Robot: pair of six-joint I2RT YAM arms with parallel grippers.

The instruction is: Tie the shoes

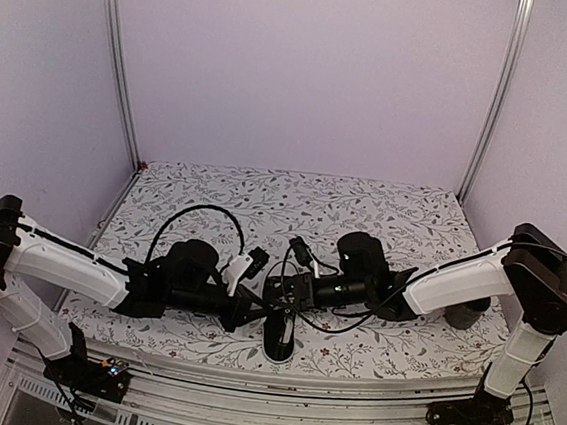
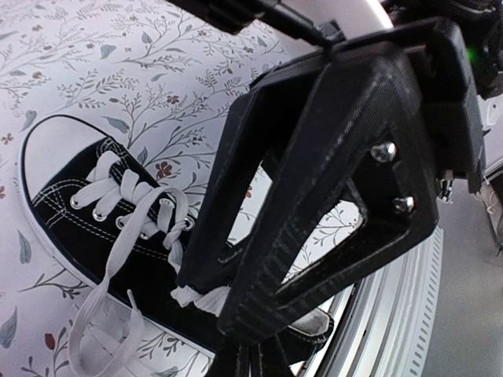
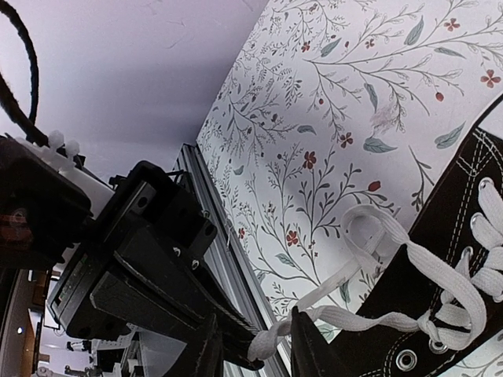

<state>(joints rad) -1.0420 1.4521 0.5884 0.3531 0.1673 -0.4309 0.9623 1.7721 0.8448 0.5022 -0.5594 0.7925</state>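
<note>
The shoe is a black canvas sneaker with a white sole, lying at the near edge of the table. In the top view only a small part of the shoe shows under the two wrists. My left gripper is shut on a bunched piece of white lace beside the shoe's opening. A loose lace end trails onto the cloth. My right gripper has its jaws apart, and a taut lace strand runs from the eyelets into the gap. Both grippers meet over the shoe.
A floral cloth covers the table. An aluminium rail runs along the near edge, right beside the shoe. A dark object sits half hidden behind the right arm. A black cable arcs over the left arm.
</note>
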